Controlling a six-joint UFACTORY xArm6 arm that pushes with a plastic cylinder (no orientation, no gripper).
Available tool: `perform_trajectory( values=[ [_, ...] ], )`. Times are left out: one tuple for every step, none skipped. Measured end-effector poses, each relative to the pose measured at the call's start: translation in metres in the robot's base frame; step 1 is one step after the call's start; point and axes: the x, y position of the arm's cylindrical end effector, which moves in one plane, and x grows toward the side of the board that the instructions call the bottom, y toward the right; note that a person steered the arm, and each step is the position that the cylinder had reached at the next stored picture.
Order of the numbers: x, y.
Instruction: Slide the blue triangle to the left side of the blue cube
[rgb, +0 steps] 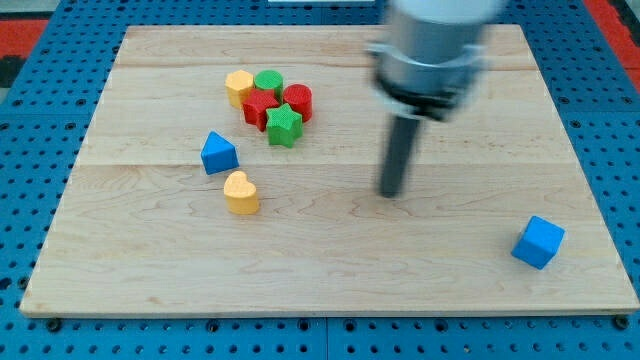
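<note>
Blue triangle (219, 154) sits on the bench (450, 270) at the view's left, just above a yellow heart (240, 192). My tip (390, 193), well right of it, touches nothing; there are no jaws. Blue cube (538, 242) lies far right, lower.

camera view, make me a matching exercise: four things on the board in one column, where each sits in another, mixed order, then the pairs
Things
1. blue triangle
2. blue cube
3. yellow heart
4. my tip

Places
A. near the view's bottom right corner of the board
B. mid-board, touching no block
C. just below and to the right of the blue triangle
D. left of centre, below the cluster of red, green and yellow blocks

Pairs: 1-D, 2-A, 3-C, 4-B
</note>
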Motion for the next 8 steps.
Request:
perform_trajectory(
  values=[
    [-0.008, -0.081],
    [-0.049, -0.089],
    [-0.088, -0.136],
    [-0.070, -0.174],
    [-0.029, -0.089],
    [-0.003, -0.034],
    [-0.003, -0.057],
    [-0.024, -0.096]
  ],
)
